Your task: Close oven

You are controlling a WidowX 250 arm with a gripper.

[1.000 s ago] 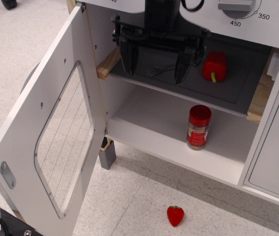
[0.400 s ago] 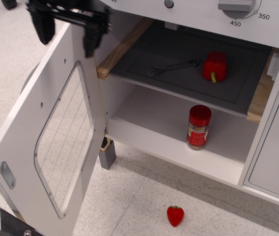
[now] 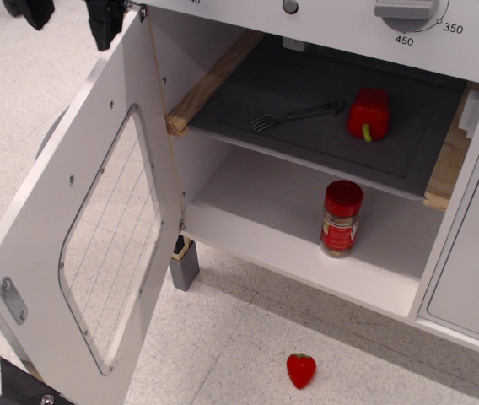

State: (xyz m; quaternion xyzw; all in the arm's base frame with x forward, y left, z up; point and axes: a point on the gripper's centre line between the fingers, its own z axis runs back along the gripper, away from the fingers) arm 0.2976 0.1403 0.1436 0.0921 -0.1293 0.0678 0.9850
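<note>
The white toy oven [image 3: 248, 211] stands open. Its door [image 3: 45, 253], with a rounded clear window [image 3: 109, 245] crossed by thin lines, is swung wide to the left. The dark grey inner shelf [image 3: 307, 135] is exposed. My gripper [image 3: 68, 13] is at the top left edge of the view, above the door near its top corner. Only its two black fingertips [image 3: 103, 21] show; they stand apart and hold nothing. The door's handle is hidden on the far side.
A fork [image 3: 294, 116] and a red toy pepper [image 3: 369, 112] lie on the inner shelf. A red spice jar [image 3: 341, 218] stands on the oven floor. A toy strawberry [image 3: 300, 369] lies on the ground. A plain white cabinet door [image 3: 476, 278] is at the right.
My gripper has left the oven's inside and moved left and up, to above the door's top edge. The door and the other objects have not moved.
</note>
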